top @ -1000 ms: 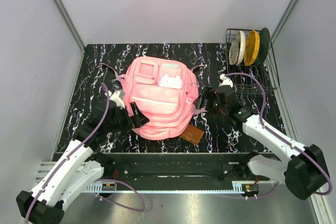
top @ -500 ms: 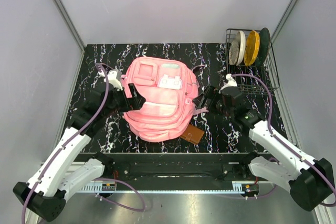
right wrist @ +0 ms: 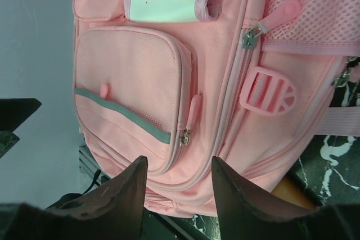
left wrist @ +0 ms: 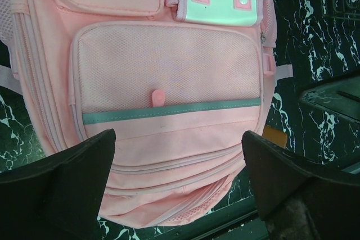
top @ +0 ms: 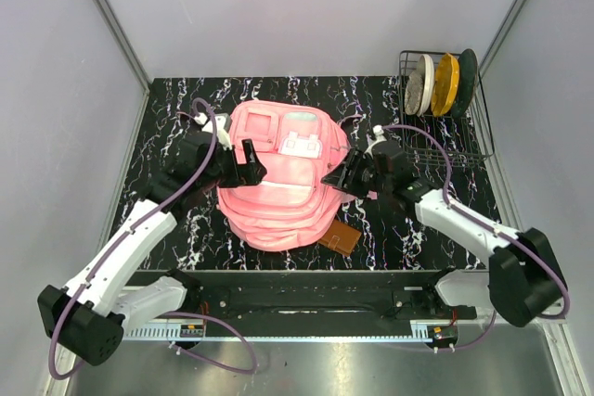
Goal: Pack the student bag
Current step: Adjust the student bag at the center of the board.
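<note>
1. Ahead of the left gripper (left wrist: 179, 136), its jaws spread wide and empty, the student bag (left wrist: 169, 71) is laid front-up on the black marbled table (left wrist: 315, 37).
2. Right gripper (right wrist: 177, 164): jaws are held partly apart, nothing clamped; a pink zip pull (right wrist: 191, 113) is seen just beyond the fingertips.

The student bag (top: 278, 206) hides a small part of a brown item (top: 343, 237).
</note>
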`<state>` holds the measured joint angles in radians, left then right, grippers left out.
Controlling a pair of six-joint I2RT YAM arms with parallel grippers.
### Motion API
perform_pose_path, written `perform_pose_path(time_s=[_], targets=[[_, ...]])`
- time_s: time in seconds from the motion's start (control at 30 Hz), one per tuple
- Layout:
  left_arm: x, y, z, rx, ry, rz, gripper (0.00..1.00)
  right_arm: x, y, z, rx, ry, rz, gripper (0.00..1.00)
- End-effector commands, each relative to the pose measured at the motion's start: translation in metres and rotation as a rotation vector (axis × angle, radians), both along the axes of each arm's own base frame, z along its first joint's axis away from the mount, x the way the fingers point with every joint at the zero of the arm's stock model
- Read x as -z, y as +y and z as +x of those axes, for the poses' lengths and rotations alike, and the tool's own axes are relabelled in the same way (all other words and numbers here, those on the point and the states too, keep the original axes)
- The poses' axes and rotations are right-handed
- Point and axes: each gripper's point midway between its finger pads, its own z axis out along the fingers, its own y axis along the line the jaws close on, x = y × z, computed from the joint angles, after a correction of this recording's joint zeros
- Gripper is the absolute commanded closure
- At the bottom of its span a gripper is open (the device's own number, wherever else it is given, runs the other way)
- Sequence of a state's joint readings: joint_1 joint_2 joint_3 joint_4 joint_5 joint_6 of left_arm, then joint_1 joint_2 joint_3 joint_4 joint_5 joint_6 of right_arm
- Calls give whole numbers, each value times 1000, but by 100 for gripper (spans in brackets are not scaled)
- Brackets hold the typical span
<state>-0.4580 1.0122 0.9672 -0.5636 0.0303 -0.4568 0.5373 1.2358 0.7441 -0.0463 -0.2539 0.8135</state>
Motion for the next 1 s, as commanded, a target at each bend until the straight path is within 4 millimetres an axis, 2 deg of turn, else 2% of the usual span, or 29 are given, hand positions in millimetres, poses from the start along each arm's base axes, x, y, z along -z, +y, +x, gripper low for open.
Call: perform_pose_path(time_s=[0.0,0.07,0.13,0.2,0.4,0.6,0.7,0.83,0.9,0.97], targets=[[1,-10,4,19,-26,-49,1,-26,27,17,-32,-19,143,48],[10,-9,2,15,-6,-46,1,-21,32,24,-25,4,151,54],[19,-8,0,12,12,-38,1,-19,37,30,-22,18,169,55],[30,-7,-3,8,38,-29,1,-12,39,37,1,34,166,64],[45,1,-7,-19,68,-2,1,2,43,46,18,72,160,62],[51,2,-9,-30,87,4,1,19,45,39,8,128,158,65],[49,3,-8,-33,82,5,1,21,40,38,28,122,153,68],[48,4,-7,-36,81,12,1,22,32,40,67,102,134,75],[48,5,-6,-43,81,18,1,24,33,40,58,111,122,84],[49,5,-6,-44,83,21,1,28,32,39,59,122,110,87]])
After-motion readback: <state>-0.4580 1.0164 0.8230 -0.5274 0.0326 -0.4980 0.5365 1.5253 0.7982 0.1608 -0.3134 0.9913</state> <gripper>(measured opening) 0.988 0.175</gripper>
